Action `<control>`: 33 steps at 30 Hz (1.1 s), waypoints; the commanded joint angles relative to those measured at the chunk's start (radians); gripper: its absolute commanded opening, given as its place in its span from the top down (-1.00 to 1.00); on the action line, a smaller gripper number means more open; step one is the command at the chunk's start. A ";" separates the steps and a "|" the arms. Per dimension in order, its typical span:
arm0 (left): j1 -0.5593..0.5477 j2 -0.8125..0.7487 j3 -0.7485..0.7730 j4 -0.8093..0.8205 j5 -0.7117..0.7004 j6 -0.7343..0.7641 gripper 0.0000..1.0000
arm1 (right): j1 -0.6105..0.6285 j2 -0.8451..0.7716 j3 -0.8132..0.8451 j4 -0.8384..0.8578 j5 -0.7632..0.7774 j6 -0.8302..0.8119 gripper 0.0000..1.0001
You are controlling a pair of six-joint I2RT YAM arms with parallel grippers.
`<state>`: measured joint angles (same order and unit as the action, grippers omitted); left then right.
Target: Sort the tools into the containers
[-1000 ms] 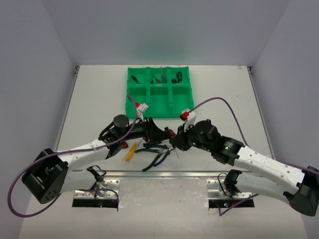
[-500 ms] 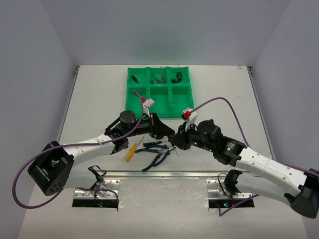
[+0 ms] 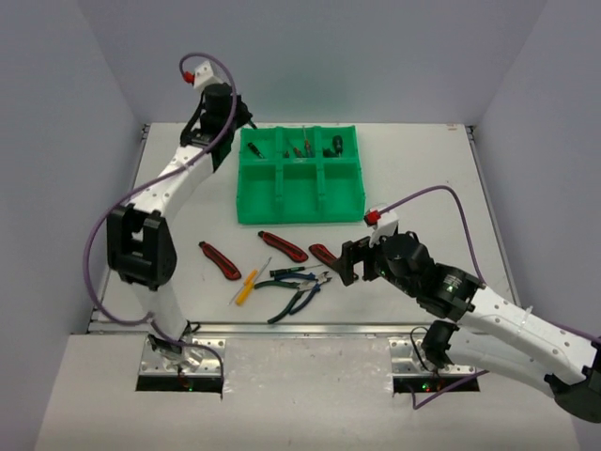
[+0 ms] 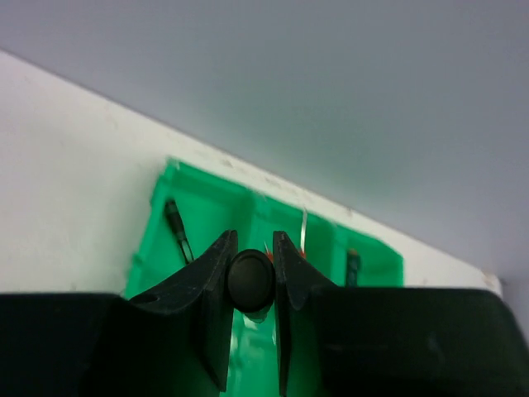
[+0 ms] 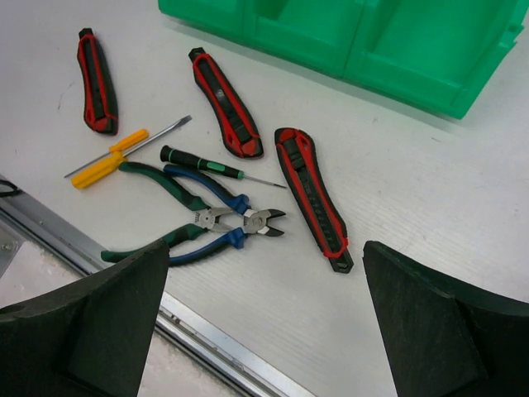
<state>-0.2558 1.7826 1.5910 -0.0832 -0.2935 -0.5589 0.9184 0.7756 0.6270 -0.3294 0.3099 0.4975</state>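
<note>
The green tray (image 3: 299, 202) stands at the back of the table, with small tools in its three far compartments (image 3: 300, 147). My left gripper (image 3: 240, 113) hangs over the tray's far left corner, shut on a small tool with a round black end (image 4: 250, 279); the tray (image 4: 157, 240) lies below it. My right gripper (image 5: 264, 322) is open over the table, with nothing between its fingers. Below it lie three red-and-black utility knives (image 5: 312, 197) (image 5: 226, 101) (image 5: 97, 81), blue and green pliers (image 5: 207, 223), a yellow screwdriver (image 5: 111, 157) and a green-black precision screwdriver (image 5: 207, 163).
A metal rail (image 3: 310, 329) runs along the table's near edge, close to the pliers (image 3: 296, 287). Grey walls close in the table on three sides. The left arm's cable (image 3: 99, 254) loops out to the left.
My left arm has swung from the middle of the table up to the tray's far left corner, shut on a small tool. My right gripper has opened and drawn back to the right.
</note>
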 commanded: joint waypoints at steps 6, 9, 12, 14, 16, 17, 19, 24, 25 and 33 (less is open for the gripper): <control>0.040 0.487 0.607 -0.180 -0.060 0.214 1.00 | -0.004 -0.114 -0.026 -0.081 0.089 -0.012 -0.98; 0.041 0.519 0.612 -0.175 -0.015 0.199 1.00 | -0.006 -0.124 -0.030 -0.085 0.109 -0.016 -0.98; 0.041 0.538 0.601 -0.183 0.056 0.167 0.97 | -0.006 -0.104 -0.021 -0.086 0.109 -0.021 -0.98; 0.041 0.550 0.604 -0.210 0.092 0.134 0.87 | -0.006 -0.084 -0.017 -0.086 0.107 -0.022 -0.98; 0.041 0.562 0.613 -0.239 0.122 0.113 0.72 | -0.006 -0.069 -0.016 -0.087 0.102 -0.021 -0.98; 0.041 0.569 0.620 -0.255 0.138 0.105 0.62 | -0.007 -0.063 -0.015 -0.088 0.098 -0.021 -0.98; 0.041 0.578 0.641 -0.275 0.166 0.091 0.37 | -0.006 -0.057 -0.015 -0.088 0.090 -0.018 -0.98; 0.042 0.571 0.717 -0.366 0.231 0.066 -0.19 | -0.007 -0.034 -0.013 -0.087 0.093 -0.020 -0.98; 0.042 0.558 0.715 -0.375 0.234 0.062 -0.29 | -0.008 -0.029 -0.012 -0.088 0.094 -0.020 -0.98; 0.012 0.117 0.450 -0.357 0.206 0.095 -1.00 | -0.046 0.142 0.041 -0.080 0.062 -0.011 -0.98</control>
<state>-0.2198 2.2438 2.1534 -0.4823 -0.0777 -0.4824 0.8900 0.8283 0.6069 -0.4302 0.3817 0.4813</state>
